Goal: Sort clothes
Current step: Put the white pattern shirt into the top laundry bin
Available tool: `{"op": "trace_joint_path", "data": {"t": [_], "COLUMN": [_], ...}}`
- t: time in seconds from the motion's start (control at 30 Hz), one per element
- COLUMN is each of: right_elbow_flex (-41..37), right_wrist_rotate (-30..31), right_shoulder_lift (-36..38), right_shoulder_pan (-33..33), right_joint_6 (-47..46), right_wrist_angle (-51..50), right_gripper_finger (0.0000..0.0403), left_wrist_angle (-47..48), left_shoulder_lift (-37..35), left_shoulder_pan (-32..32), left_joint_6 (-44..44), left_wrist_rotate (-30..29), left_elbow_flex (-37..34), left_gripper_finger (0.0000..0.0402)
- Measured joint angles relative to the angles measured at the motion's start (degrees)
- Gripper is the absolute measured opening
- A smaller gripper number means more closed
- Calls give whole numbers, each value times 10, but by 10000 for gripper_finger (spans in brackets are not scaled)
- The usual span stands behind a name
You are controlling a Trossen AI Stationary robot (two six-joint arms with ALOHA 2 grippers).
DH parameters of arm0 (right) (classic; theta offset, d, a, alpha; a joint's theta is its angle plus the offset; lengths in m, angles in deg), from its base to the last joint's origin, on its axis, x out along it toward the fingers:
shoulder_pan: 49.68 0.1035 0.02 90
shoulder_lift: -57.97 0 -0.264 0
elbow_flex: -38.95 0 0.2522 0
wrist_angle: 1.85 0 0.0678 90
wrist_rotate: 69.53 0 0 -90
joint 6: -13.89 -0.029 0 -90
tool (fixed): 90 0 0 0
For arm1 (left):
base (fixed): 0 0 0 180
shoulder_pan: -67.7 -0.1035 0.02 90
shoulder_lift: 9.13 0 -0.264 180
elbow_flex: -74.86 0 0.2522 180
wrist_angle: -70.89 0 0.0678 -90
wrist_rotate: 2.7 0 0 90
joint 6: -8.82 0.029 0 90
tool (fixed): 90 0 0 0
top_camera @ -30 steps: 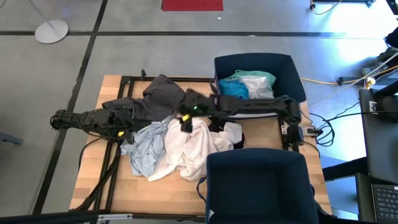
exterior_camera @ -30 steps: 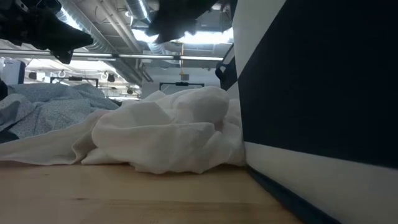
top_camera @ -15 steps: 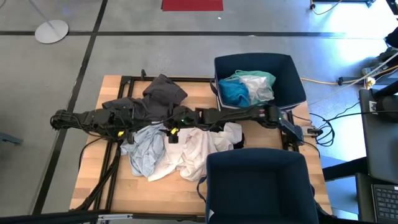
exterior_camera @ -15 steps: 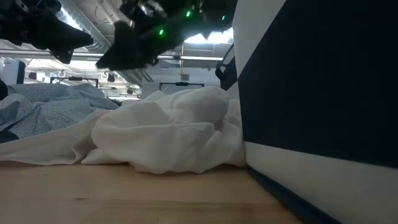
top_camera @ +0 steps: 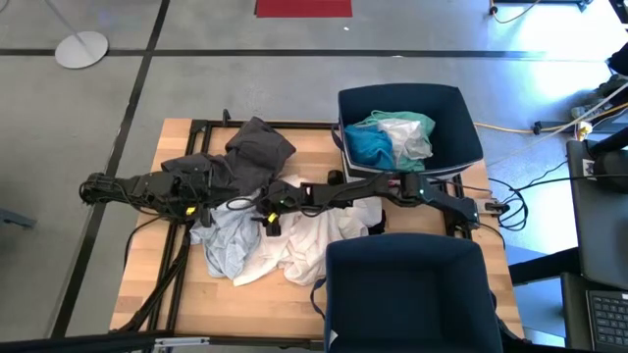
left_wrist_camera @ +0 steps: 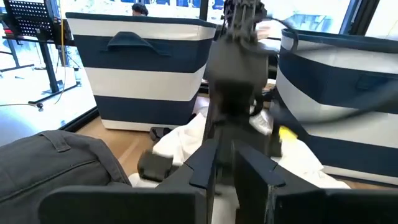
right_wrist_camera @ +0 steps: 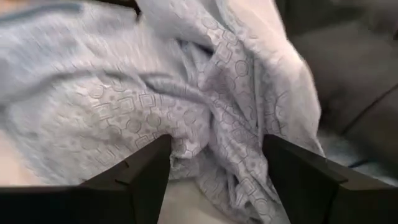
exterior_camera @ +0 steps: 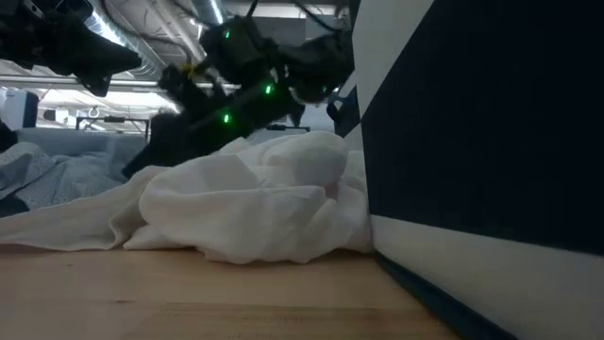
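Note:
A pile of clothes lies mid-table: a pale grey-blue patterned garment [top_camera: 226,240], a white one [top_camera: 306,235] and a dark grey one [top_camera: 250,152] toward the far left. My right gripper [top_camera: 265,214] is open, low over the pale grey-blue garment [right_wrist_camera: 186,112], with its fingers on either side of a ridge of that cloth. My left gripper [top_camera: 201,203] is shut at the pile's left edge, beside the dark grey garment [left_wrist_camera: 56,155]. Turquoise [top_camera: 371,145] and whitish [top_camera: 407,132] garments lie in the far bin. My right gripper comes down at a slant from the table's right, its open fingers [right_wrist_camera: 146,171] on either side of a wrinkled ridge [right_wrist_camera: 214,134] of the pale grey-blue garment. I cannot tell whether they touch the cloth. The garment lies slack on the table.
A navy bin [top_camera: 461,118] stands at the far right and a second navy bin [top_camera: 407,294] at the near right, close against the white garment [exterior_camera: 264,198]. Black frame bars and cables [top_camera: 172,265] run along the table's left side. Bare wood [top_camera: 147,284] shows at the near left.
My right gripper has gone toward the table's left edge and down, from above the white garment to low over the pale grey-blue garment. The clothes have stayed where they were.

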State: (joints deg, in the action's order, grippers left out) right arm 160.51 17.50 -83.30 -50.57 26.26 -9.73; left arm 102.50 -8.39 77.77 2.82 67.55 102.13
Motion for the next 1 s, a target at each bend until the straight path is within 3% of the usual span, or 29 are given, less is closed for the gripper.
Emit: {"op": "trace_joint_path", "data": {"t": [0.23,0.4,0.53,0.8,0.87,1.0], "right_elbow_flex": [1,2,2,17,35,65], "right_wrist_rotate": [68,76,78,105,105,119], "right_shoulder_lift": [-39,-47,-47,-50,-50,-50], "right_shoulder_pan": [-2,-5,-6,-6,-6,-6], "right_joint_6": [-4,-9,-30,-31,-31,-31], "right_wrist_angle": [44,41,21,32,17,-13], "right_gripper_finger": [257,250,200,23,13,38], "left_wrist_angle": [0,0,-1,-1,-1,0], "left_shoulder_lift": [0,0,0,0,0,0], "left_shoulder_pan": [0,0,0,0,0,0], "left_joint_6": [0,0,2,2,2,0], "left_wrist_rotate": [0,0,-1,-1,-1,-1], "left_elbow_flex": [0,0,0,0,0,0], "left_gripper_finger": [40,40,40,40,40,40]}}
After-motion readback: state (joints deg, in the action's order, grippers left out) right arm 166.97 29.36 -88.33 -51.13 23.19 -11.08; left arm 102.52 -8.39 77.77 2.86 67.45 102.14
